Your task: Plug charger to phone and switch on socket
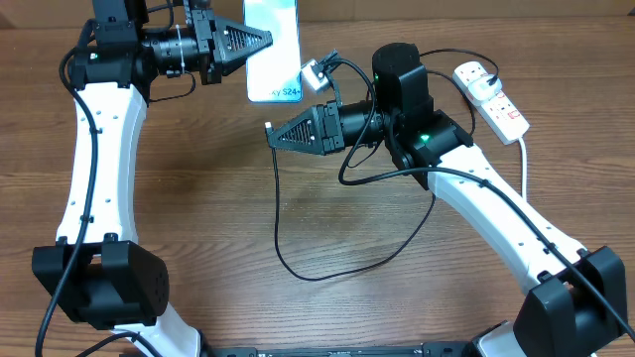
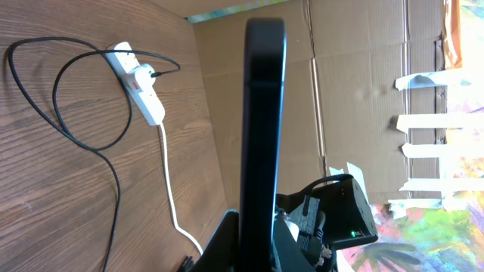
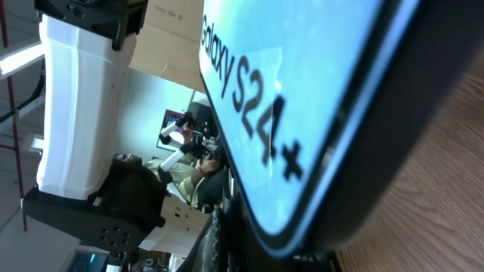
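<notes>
My left gripper (image 1: 256,43) is shut on the phone (image 1: 278,55) and holds it at the back of the table, with its "S24+" end toward my right gripper. In the left wrist view the phone (image 2: 262,113) shows edge-on, with the jaws (image 2: 257,245) clamped on its sides. My right gripper (image 1: 272,134) is shut on the connector end of the black charger cable (image 1: 277,223), just in front of the phone's short edge. The right wrist view shows the phone's screen (image 3: 302,83) very close above the jaws (image 3: 261,245). The socket (image 1: 493,94) lies at the back right with the charger's plug in it.
The charger cable loops across the middle of the table (image 1: 317,278) and back up under my right arm. The socket (image 2: 141,85) has a thick white cord (image 2: 169,189) running off. A cardboard wall (image 2: 355,83) stands behind the table.
</notes>
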{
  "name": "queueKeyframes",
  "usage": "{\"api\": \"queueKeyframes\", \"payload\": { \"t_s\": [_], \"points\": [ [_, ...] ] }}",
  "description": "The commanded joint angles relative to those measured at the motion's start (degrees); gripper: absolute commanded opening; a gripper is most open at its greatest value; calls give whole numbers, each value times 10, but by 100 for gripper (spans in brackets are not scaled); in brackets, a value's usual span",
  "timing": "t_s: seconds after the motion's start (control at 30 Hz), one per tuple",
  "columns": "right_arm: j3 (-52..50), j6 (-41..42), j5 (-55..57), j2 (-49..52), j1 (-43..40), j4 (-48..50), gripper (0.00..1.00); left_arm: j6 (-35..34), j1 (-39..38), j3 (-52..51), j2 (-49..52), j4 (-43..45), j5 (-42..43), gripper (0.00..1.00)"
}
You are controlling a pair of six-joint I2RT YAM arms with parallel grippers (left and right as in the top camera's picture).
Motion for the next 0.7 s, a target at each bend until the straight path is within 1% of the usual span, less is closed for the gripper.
{"api": "queueKeyframes", "payload": {
  "t_s": [0.0,0.37,0.67],
  "points": [
    [2,6,-14,-15,2,5,4,-7,0,9,1,6,13,4],
    [2,16,-14,-15,2,12,4,-7,0,9,1,7,13,4],
    [2,41,-16,-15,15,52,4,-18,0,9,1,16,13,4]
  ]
}}
